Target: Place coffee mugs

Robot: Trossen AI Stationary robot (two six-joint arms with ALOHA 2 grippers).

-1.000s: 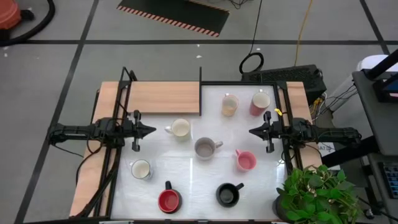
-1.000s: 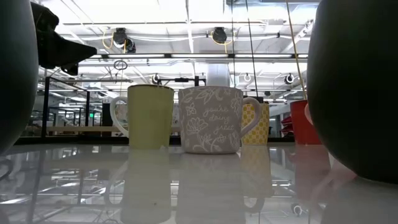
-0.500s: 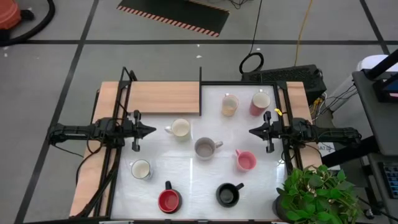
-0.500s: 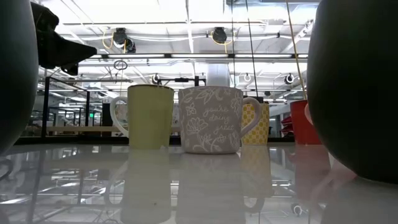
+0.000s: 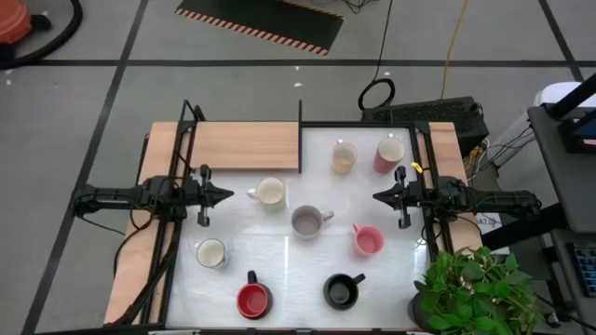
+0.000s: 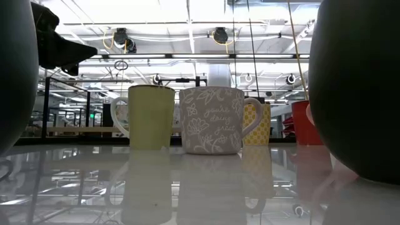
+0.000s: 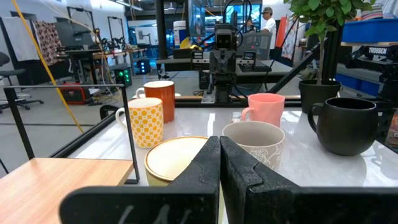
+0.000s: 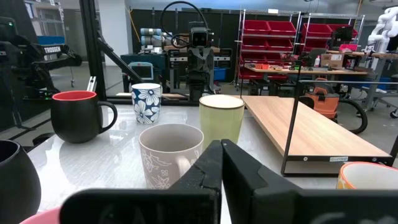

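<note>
Both arms are parked at opposite edges of the white bench (image 5: 279, 251), facing each other. The left claw (image 5: 226, 195) sits just beside the cream mug (image 5: 269, 192) and the right claw (image 5: 377, 196) sits above the pink mug (image 5: 367, 240) in the overhead shot. Both claws are pinched fully together with nothing in them; the wrist cams show the fingers meeting.

Overhead you get the whole layout. The yellow-patterned mug (image 5: 344, 156) and dark pink-red mug (image 5: 389, 154) stand side by side at the far edge. The grey mug (image 5: 307, 221) is roughly in the middle. The white mug (image 5: 211, 253) is toward the left. The red mug (image 5: 253, 300) and black mug (image 5: 341, 291) are along the near edge. A wooden board (image 5: 244, 146) covers the far-left corner, and a potted plant (image 5: 475, 290) is by the near-right corner.

Stuff only the other cams give you:
- The bench-level view shows a floral pattern and script on the grey mug (image 6: 211, 120), with the cream mug (image 6: 150, 117) just left of it. Huge dark blobs fill both sides.
- The right wrist cam shows the white mug (image 8: 146, 103) has blue flowers on it, and the red one (image 8: 79, 116) is black outside with a red rim.
- The left wrist cam shows the yellow mug (image 7: 143, 121) has a dotted pattern.

From above, all the mugs look empty as far as I can tell.
</note>
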